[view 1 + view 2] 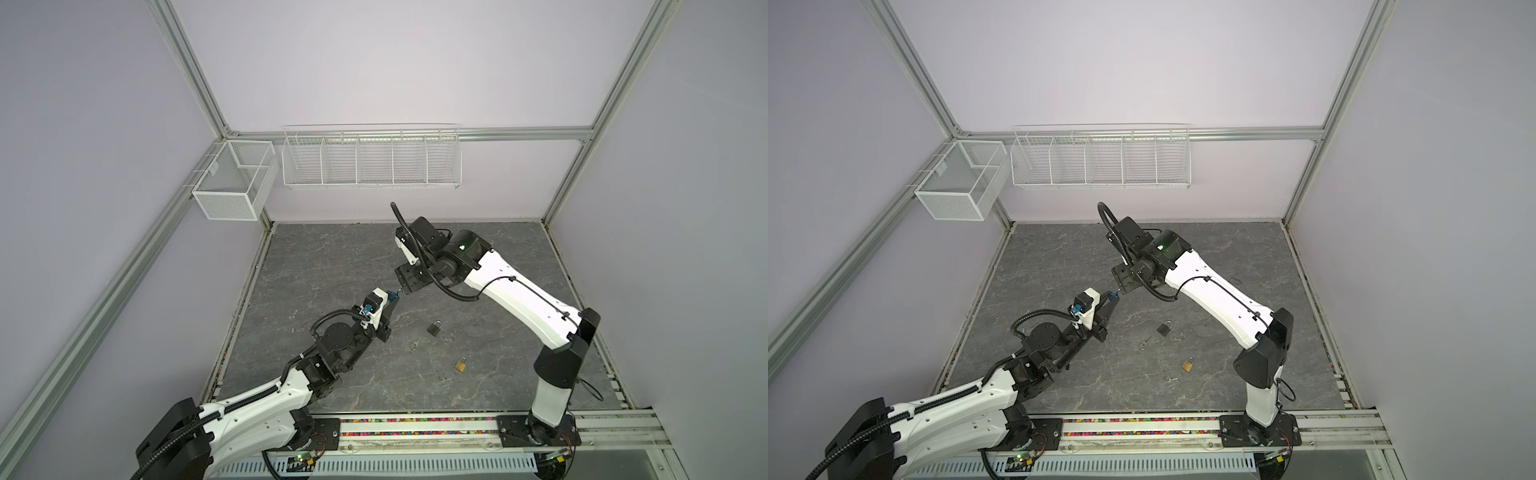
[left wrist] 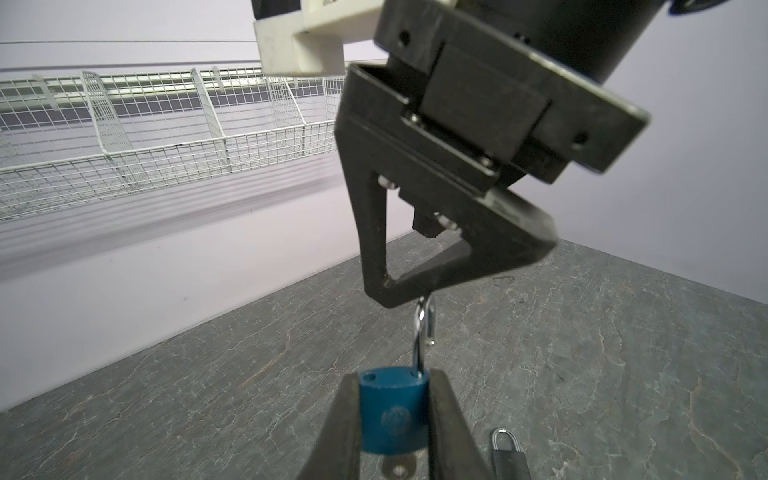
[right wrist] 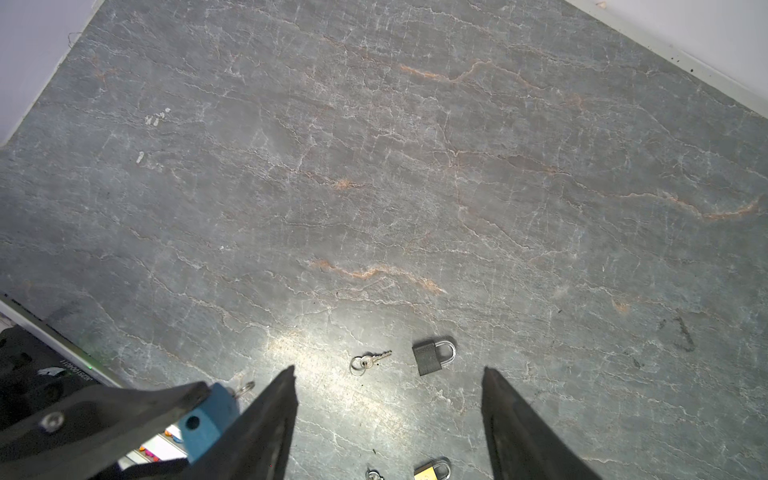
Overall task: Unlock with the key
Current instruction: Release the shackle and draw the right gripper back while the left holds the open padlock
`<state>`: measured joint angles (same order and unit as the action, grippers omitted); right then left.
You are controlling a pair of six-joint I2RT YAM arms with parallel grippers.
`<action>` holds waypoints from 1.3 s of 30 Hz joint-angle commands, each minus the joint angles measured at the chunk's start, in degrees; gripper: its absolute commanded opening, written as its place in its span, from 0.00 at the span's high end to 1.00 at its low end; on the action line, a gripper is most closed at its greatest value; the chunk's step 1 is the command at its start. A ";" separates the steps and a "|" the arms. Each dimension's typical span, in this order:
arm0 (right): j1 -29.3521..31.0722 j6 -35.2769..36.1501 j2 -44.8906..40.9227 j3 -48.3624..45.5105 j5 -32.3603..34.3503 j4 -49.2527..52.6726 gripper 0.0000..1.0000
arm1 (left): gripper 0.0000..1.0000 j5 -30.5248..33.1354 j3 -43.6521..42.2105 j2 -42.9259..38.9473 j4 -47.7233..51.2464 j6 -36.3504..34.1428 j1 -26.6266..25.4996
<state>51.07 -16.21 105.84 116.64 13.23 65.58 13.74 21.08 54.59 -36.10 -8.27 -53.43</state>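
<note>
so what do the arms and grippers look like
The left arm and right arm have white shells with black joints. Black ribbed conduit runs along both, and a green light glows on the right one. The left gripper and right gripper have black fingers tapering to points.

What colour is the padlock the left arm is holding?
The padlock is blue, its shackle silver; clearest in the left wrist view.
</note>
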 commanded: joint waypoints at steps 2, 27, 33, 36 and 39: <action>-0.45 1.01 -3.79 -4.17 -3.23 -1.97 0.28 | 1.00 1.49 -0.34 -0.32 -1.68 -0.79 -0.27; -6.18 -14.58 -24.28 -48.81 -6.39 -25.12 0.25 | 1.00 -0.57 20.15 22.74 56.02 41.41 8.70; -6.09 -18.76 -24.65 -52.33 -8.38 -27.25 0.26 | 1.00 -4.92 24.50 33.91 59.40 44.42 11.95; -6.08 -19.20 -24.41 -53.09 -8.49 -27.43 0.26 | 1.00 -6.36 24.99 36.64 59.89 45.52 13.47; -5.95 -19.29 -23.52 -52.79 -8.62 -26.83 0.26 | 1.00 -5.38 26.47 38.33 62.54 46.05 13.79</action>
<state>45.08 -33.54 82.08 64.51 5.56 39.51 8.67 46.30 90.98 22.24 35.42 -40.12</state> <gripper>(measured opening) 0.743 0.207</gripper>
